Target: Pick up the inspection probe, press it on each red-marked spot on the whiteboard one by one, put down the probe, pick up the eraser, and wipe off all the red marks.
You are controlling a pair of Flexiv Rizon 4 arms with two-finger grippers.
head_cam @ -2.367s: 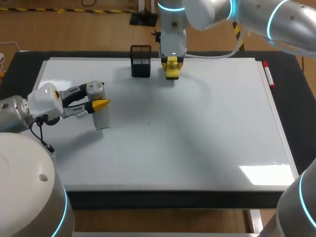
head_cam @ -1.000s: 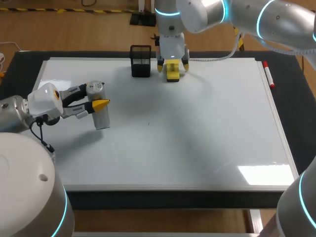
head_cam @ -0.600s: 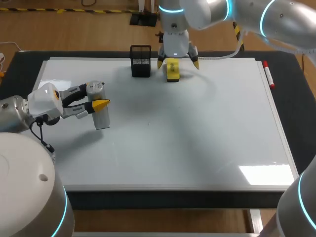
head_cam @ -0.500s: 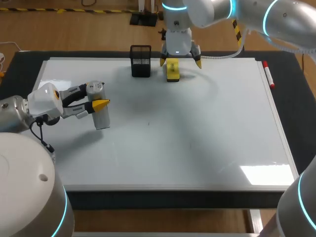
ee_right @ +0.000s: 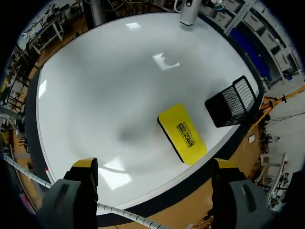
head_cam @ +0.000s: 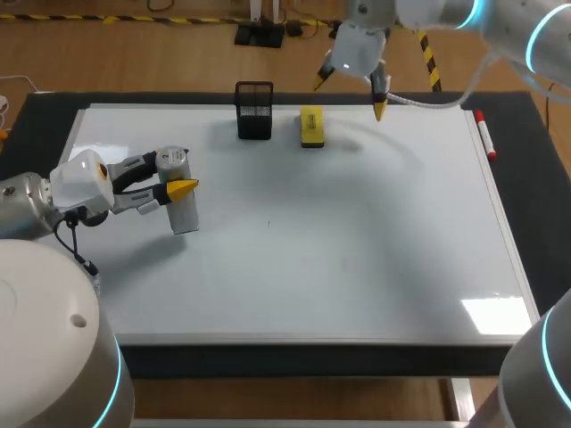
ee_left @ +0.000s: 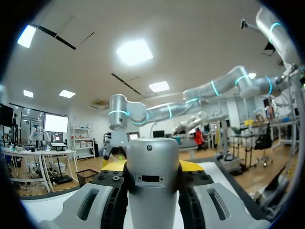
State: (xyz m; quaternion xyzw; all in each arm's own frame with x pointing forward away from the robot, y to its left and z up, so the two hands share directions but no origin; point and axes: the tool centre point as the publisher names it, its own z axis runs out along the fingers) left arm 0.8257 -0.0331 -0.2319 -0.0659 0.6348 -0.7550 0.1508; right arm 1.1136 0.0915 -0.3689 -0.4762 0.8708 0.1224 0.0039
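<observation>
Head view: left gripper (head_cam: 176,175) pinches the probe (head_cam: 181,210) at 9 o'clock on the whiteboard (head_cam: 375,241), the eraser (head_cam: 311,127) lying 12-to-6 at 8 o'clock of the nearer, spread right gripper (head_cam: 349,98); left wrist view confirms the pinch; right wrist view, eraser ahead.

1 whiteboard (head_cam: 357,267). On it: 1 yellow eraser (head_cam: 311,126) & 1 black mesh holder (head_cam: 254,111), both by its far edge. 1 silver probe (head_cam: 178,207) over its left part. 1 red marker (head_cam: 484,135) just off its right edge. 2 grippers: left gripper (head_cam: 178,174), right gripper (head_cam: 349,94).
</observation>
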